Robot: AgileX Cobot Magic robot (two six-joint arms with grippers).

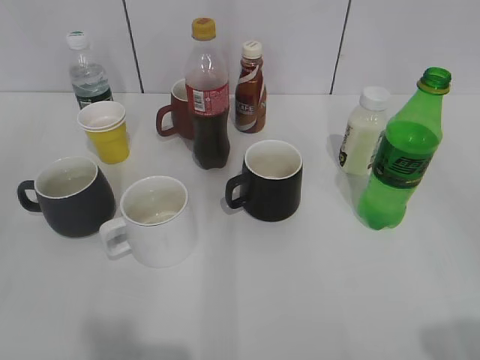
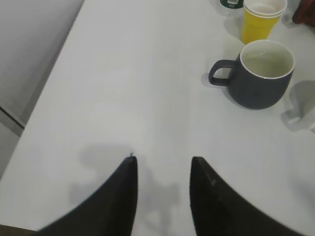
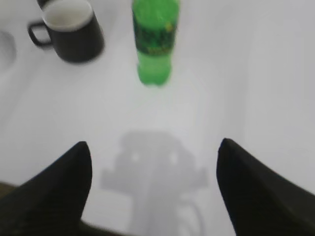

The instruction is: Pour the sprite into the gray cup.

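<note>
The sprite (image 1: 403, 159), a green capped bottle with a dark label, stands upright at the right of the table. It also shows in the right wrist view (image 3: 155, 42), ahead of my open, empty right gripper (image 3: 153, 147). The gray cup (image 1: 69, 196) sits at the left, handle to the left, white inside. In the left wrist view it (image 2: 261, 78) lies ahead and to the right of my open, empty left gripper (image 2: 163, 162). Neither gripper shows in the exterior view.
A white mug (image 1: 154, 220) sits next to the gray cup. A black mug (image 1: 270, 180) stands mid-table. A cola bottle (image 1: 208, 97), brown mug (image 1: 176, 111), coffee bottle (image 1: 250, 88), yellow cup stack (image 1: 106, 131), water bottle (image 1: 88, 75) and white bottle (image 1: 363, 131) stand behind. The table's left edge (image 2: 44, 88) is near.
</note>
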